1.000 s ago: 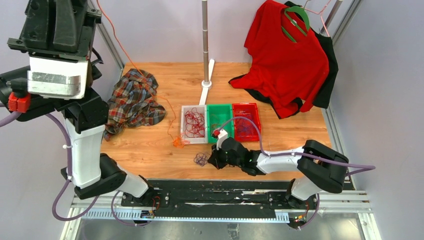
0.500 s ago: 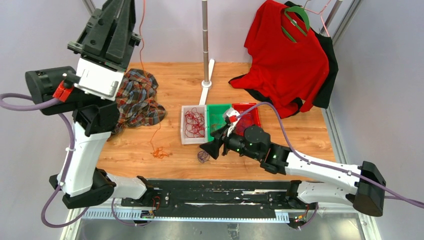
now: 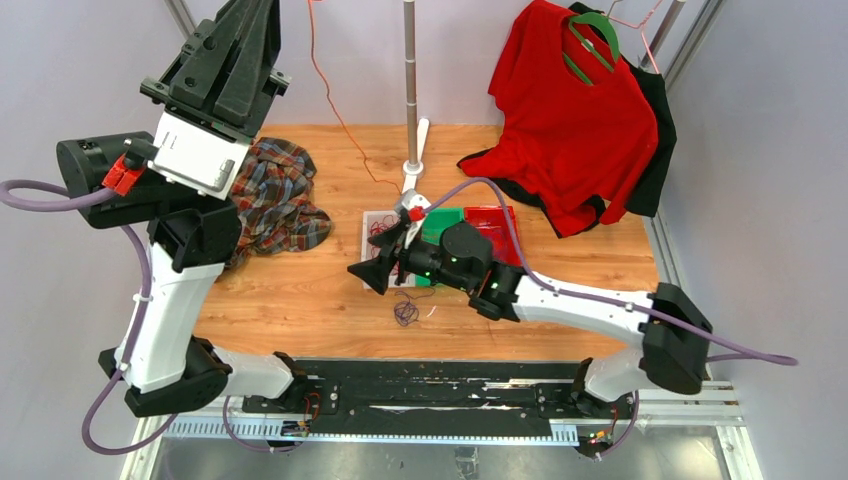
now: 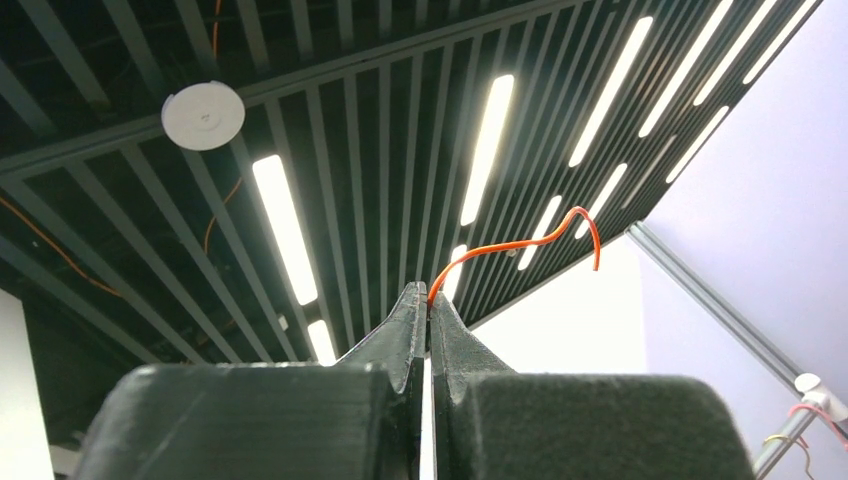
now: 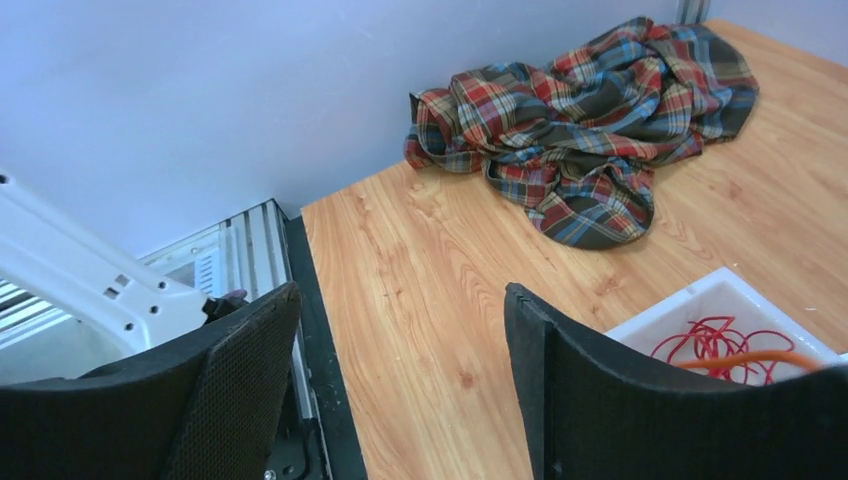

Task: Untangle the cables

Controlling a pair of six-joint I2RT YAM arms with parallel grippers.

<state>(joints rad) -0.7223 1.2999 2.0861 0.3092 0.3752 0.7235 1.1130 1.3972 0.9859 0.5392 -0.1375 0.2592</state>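
My left gripper (image 3: 258,15) is raised high at the far left, pointing up. It is shut (image 4: 430,303) on a thin orange cable (image 4: 515,240). That orange cable (image 3: 335,103) slopes down from the top of the overhead view toward the white tray (image 3: 372,222). Its lower end lies over the tray's red cables (image 5: 715,340). A small tangle of purple cable (image 3: 405,312) lies on the table in front of the trays. My right gripper (image 3: 365,272) hovers left of the white tray, open (image 5: 400,292), with nothing between its fingers.
A green tray (image 3: 447,218) and a red tray (image 3: 497,222) sit to the right of the white one. A crumpled plaid shirt (image 3: 275,195) lies at the left of the table. A metal pole on its stand (image 3: 411,90) rises behind the trays, with red and black garments (image 3: 575,110) hanging at the back right.
My right gripper opened, rose off the purple tangle and swung left. The left arm moved the orange cable; its bundle left the table and swung right toward the white tray.
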